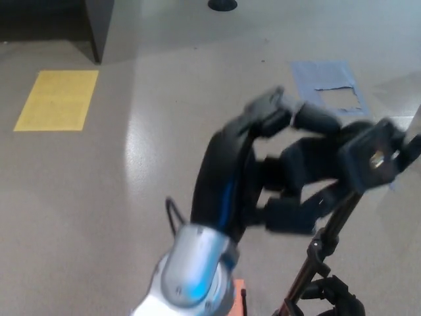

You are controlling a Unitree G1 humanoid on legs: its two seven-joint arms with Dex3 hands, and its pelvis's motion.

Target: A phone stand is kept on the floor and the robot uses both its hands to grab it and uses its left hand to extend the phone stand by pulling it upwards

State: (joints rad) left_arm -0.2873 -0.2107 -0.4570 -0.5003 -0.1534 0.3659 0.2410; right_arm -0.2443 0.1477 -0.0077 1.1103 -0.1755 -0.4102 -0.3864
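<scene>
The phone stand (342, 217) looks light and stiff — a thin black pole that should telescope smoothly but tip easily, since its weight sits high in the head. The sensible holds are one near the top for pulling and one low on the pole to keep it from lifting off the floor (99, 184). It is matte black, with a square mounting plate carrying a brass screw, tilted away to the right. The left hand (289, 171) is clenched around the neck just below that plate, blurred. The right hand (339, 296), lower down beside the pole's base, is too cropped to tell whether it grips.
</scene>
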